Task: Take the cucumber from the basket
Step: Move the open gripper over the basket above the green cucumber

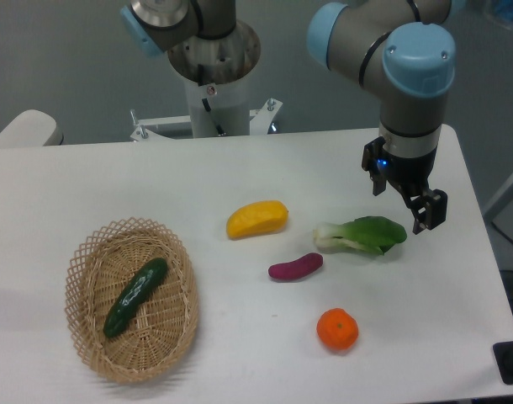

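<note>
At the near left of your table (240,177) sits the basket (88,252): oval, light tan wicker with an open-weave scalloped rim. Inside it lies the cucumber (135,296), dark green and glossy, slightly curved, set diagonally on the basket floor with its upper end pointing far-right. Nothing touches it.

Moving right, you see a yellow mango (256,219) near the table centre, a small purple sweet potato (295,267) just nearer, an orange (337,329) nearer still, and a bok choy (362,235) with its white stem toward the left.

At the far right, the gripper (416,210) hangs above the table beside the bok choy's leafy end, well apart from the basket. It holds nothing; you cannot tell from this angle how wide its fingers stand.
</note>
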